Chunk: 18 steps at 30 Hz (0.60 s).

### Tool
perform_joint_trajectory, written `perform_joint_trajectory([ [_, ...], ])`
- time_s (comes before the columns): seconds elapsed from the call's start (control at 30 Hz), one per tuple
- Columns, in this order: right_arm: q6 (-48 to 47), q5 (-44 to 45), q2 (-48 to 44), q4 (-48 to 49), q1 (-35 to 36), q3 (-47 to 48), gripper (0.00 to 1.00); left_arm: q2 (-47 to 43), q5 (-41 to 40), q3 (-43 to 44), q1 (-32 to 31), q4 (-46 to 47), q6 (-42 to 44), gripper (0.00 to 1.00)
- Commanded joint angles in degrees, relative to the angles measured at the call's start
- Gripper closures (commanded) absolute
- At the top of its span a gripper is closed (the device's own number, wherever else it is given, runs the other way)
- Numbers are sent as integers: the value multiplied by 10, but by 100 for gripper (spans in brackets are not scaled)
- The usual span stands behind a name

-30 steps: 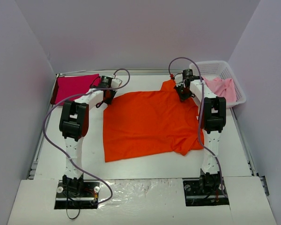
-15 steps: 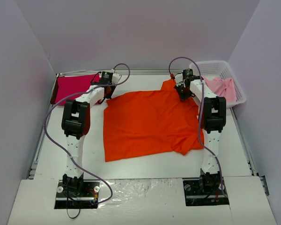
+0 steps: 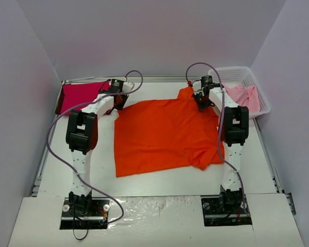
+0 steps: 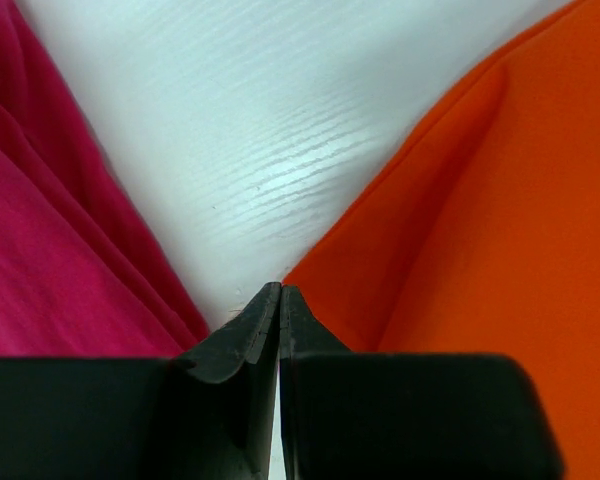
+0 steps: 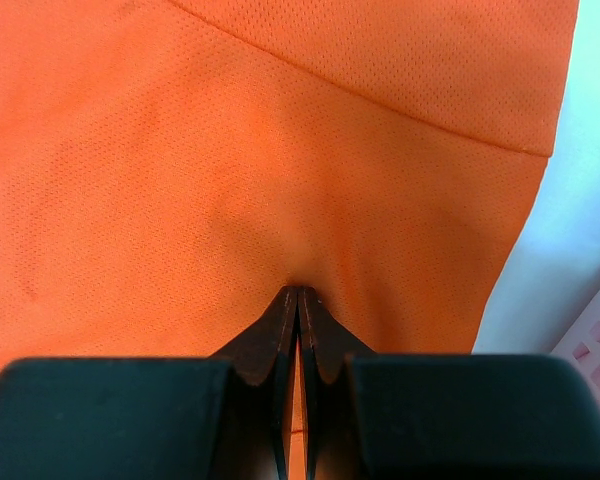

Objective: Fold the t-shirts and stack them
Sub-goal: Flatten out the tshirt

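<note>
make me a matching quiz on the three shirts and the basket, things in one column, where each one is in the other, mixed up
1 orange shirt
2 magenta shirt
3 pink shirt
4 basket

A inside the basket
B far right edge of the table
C spread out in the middle of the table
D far left corner of the table

Pairs: 1-C, 2-D, 3-A, 4-B

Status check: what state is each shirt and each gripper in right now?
orange t-shirt: spread out flat
magenta t-shirt: folded, far left
pink t-shirt: bunched in basket
left gripper: shut on corner of orange t-shirt
right gripper: shut on orange t-shirt
</note>
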Motion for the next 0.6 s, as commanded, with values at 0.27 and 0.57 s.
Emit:
perform_joint_trajectory([
  [0.27,-16,23,9,-20,-8,-23,100,47,6,43,-9,-90,1,98],
  [0.57,-19,20,6,-20,-9,-31,100,113,10,118,-9,-174,10,98],
])
